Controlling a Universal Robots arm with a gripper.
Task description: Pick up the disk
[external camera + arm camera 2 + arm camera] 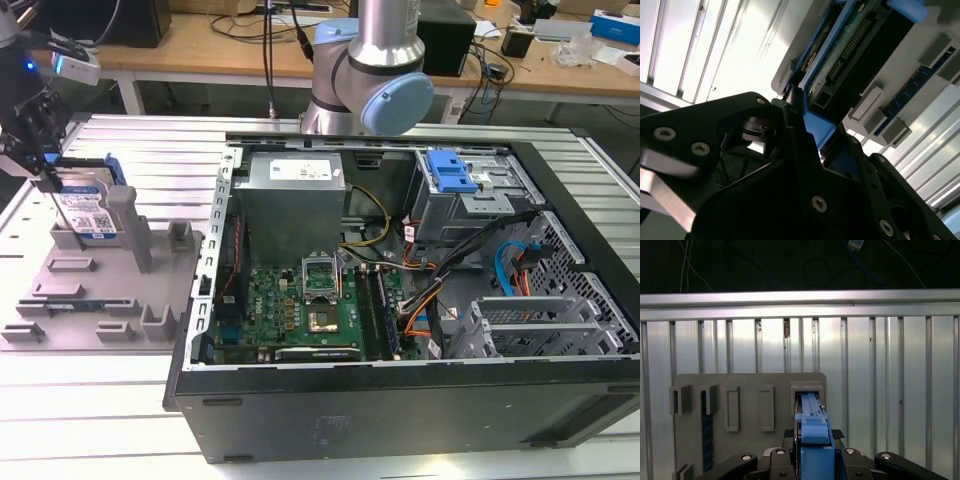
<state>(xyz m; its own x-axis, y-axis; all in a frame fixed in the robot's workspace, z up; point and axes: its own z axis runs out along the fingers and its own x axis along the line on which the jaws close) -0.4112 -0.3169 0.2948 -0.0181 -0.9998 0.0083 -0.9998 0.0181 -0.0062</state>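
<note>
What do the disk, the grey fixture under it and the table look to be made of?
Disk: silvery metal body under a white-and-blue paper-like label, with blue rails that look like moulded plastic.
Fixture: matte uniform grey with blocky slots, probably plastic, possibly printed.
Table: slotted, bright and reflective, likely aluminium.
The hand is closed on the disk's blue edge.

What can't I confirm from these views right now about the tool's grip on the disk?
- Exterior view: the tool covers the disk's upper left corner, hiding the contact.
- Second wrist view: the dark tool body blocks the lower end of the disk.
- First wrist view: the disk appears edge-on, its label side turned away.
- Exterior view: whether the disk still sits in the grey fixture slot is masked by a grey post.
</note>
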